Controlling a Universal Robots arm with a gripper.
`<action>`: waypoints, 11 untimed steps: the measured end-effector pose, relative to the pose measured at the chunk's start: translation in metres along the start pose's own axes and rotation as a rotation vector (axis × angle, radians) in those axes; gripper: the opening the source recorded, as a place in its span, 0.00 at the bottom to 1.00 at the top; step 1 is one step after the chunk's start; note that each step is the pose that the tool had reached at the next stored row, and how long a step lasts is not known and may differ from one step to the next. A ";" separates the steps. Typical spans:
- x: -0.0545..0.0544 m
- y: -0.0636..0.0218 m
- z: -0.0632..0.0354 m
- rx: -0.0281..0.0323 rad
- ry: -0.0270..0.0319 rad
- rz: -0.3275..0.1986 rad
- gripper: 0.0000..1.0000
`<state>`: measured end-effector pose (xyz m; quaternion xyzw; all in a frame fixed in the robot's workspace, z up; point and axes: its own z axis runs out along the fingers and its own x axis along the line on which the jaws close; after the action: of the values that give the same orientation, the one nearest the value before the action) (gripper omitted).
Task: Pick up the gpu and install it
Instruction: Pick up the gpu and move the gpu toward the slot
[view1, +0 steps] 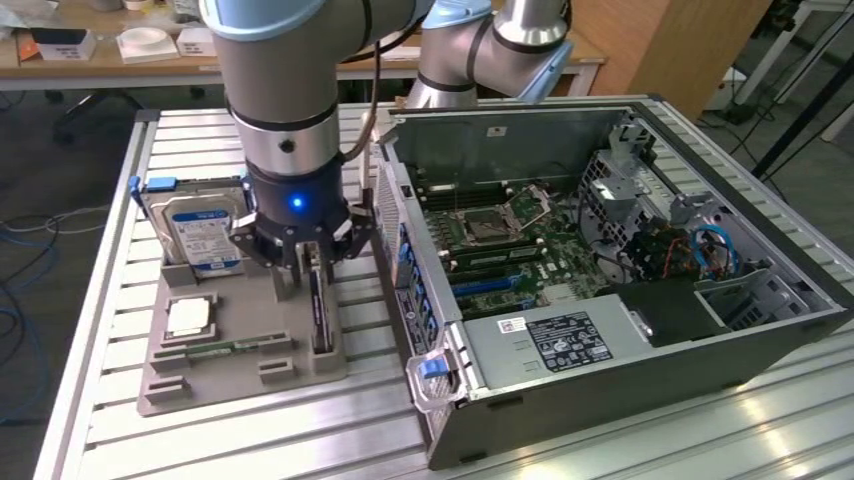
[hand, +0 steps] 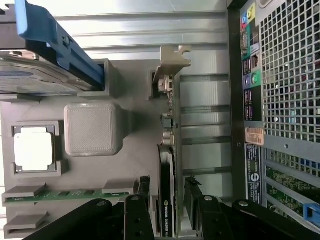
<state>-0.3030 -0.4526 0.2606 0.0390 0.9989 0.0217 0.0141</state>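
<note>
One gripper (hand: 167, 182), jaws released, straddles one gpu (view1: 322, 320) (standing on edge) in one grey tray (view1: 234, 387), exterior view's lower left.

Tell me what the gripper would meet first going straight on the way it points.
The gpu, standing on edge in the grey holder: the gripper has its open fingers either side of it. Whether card or holder touches first is unclear.

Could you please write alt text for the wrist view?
The open gripper straddles the gpu, which stands on edge in a gray tray. The tray also holds a hard drive and processor; a computer case stands beside it.
</note>
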 end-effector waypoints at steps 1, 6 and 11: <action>0.000 -0.0001 0.0020 0.0000 -0.0001 0.000 0.41; 0.000 -0.0027 0.0108 0.0000 0.0000 0.000 0.41; -0.001 -0.0034 0.0201 -0.0001 0.0000 0.000 0.41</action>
<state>-0.3012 -0.4553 0.2404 0.0389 0.9989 0.0217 0.0141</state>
